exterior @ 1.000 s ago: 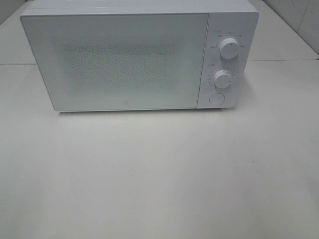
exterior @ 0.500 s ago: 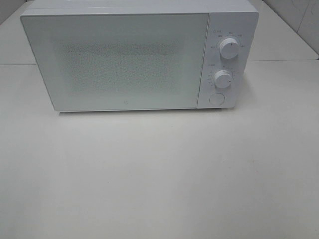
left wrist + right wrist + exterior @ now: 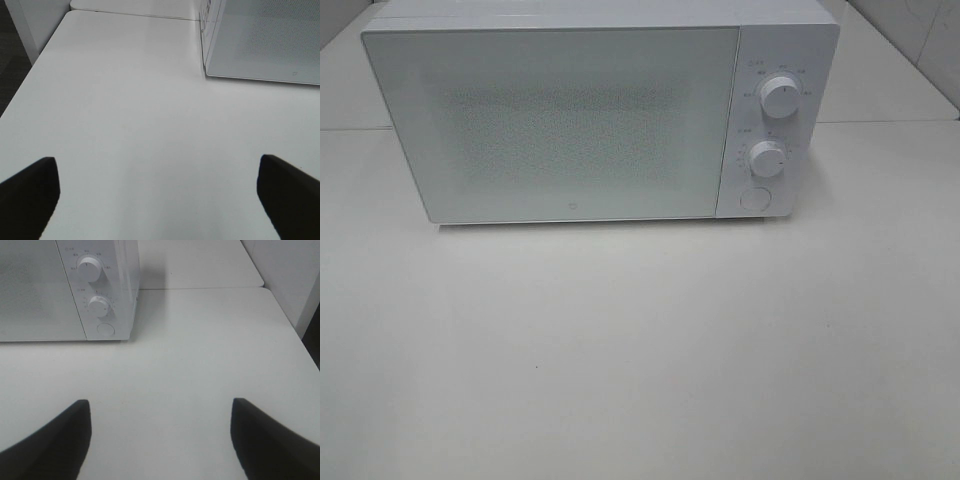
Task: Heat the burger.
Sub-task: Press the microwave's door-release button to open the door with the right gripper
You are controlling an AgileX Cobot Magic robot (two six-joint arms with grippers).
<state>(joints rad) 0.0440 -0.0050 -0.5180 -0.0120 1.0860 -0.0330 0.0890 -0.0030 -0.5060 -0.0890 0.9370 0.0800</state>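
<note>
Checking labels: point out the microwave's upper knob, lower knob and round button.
upper knob (image 3: pixel 779 97), exterior high view, face.
lower knob (image 3: pixel 767 159), exterior high view, face.
round button (image 3: pixel 754 198), exterior high view, centre.

No legible text — microwave (image 3: pixel 570 120) knob markings (image 3: pixel 783 69) too small.

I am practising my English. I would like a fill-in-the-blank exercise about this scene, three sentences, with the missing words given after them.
1. The microwave door is ____.
2. In the high view, the control panel lies to the ____ of that door.
3. The left claw and the right claw are both ____ and hold nothing.

Missing words: closed; right; open
</note>
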